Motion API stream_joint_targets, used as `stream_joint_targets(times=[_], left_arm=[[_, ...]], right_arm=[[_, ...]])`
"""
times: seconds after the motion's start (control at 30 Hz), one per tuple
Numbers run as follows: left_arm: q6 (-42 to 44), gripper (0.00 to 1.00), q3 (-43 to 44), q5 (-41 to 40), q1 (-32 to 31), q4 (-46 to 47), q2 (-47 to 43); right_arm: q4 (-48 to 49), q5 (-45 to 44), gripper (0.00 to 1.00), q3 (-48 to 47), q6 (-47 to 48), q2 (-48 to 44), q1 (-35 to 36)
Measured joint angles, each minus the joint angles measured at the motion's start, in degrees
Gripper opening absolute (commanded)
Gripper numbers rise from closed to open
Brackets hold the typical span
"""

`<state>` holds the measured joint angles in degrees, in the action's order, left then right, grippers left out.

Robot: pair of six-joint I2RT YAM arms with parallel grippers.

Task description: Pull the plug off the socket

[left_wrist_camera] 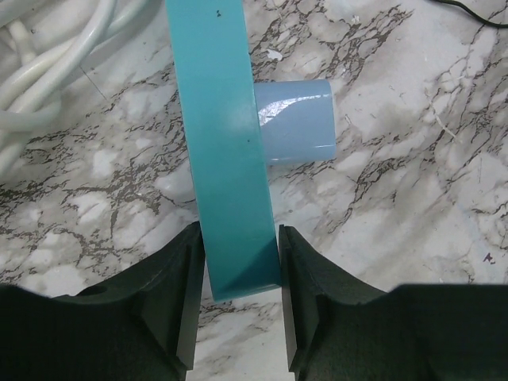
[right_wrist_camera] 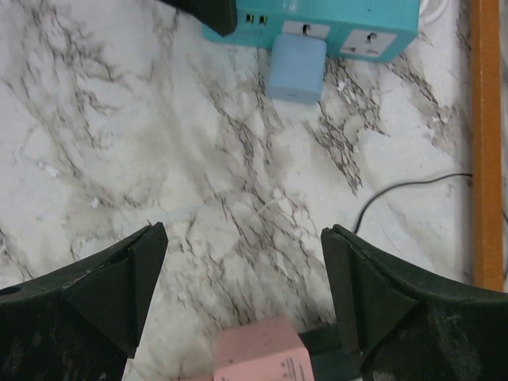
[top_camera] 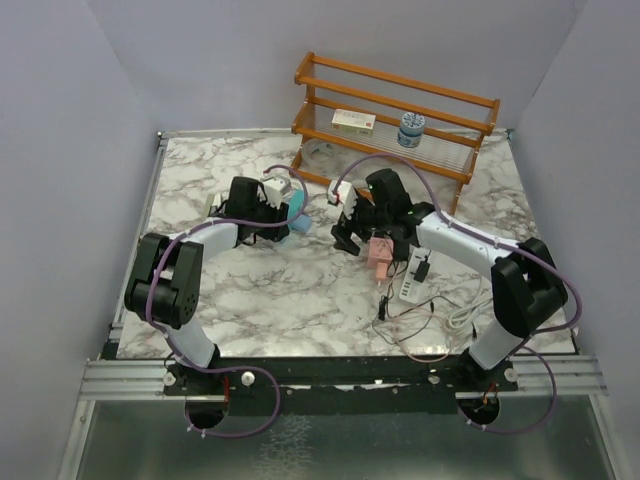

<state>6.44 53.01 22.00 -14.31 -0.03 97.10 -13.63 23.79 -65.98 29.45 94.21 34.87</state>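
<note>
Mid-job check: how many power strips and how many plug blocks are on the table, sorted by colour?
Power strips: 2 (teal strip, white strip)
Plug blocks: 3 (light blue plug, pink plug, black plug)
Total: 5
</note>
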Motion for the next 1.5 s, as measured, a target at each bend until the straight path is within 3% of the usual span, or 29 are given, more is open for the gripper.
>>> stream_joint_targets(times=[0.27,0.5,0.7,1.17,1.5], left_arm=[[0.7,0.16,-2.5,1.1,0.0,-0.4,-2.3],[2.2,0.00,-8.4,3.7,0.0,-4.8,-9.9],[2.1,0.00,-9.8,5.8,0.0,-5.5,-11.2],[1.7,0.00,-10.8,8.6,0.0,-3.7,-10.8],[1.8,0.00,-10.3,11.1,0.0,-3.7,-9.7]], right_arm=[[19.1,3.3,0.86,6.0,-14.7,5.1,0.0],[31.5,4.0,0.86,9.5,-26.2,10.2,0.8],[37.6,4.0,0.84,12.1,-30.8,12.3,3.6],[40.6,-1.6,0.81,12.3,-29.7,16.6,7.9],[40.5,-6.8,0.64,8.5,-25.3,19.7,9.6]])
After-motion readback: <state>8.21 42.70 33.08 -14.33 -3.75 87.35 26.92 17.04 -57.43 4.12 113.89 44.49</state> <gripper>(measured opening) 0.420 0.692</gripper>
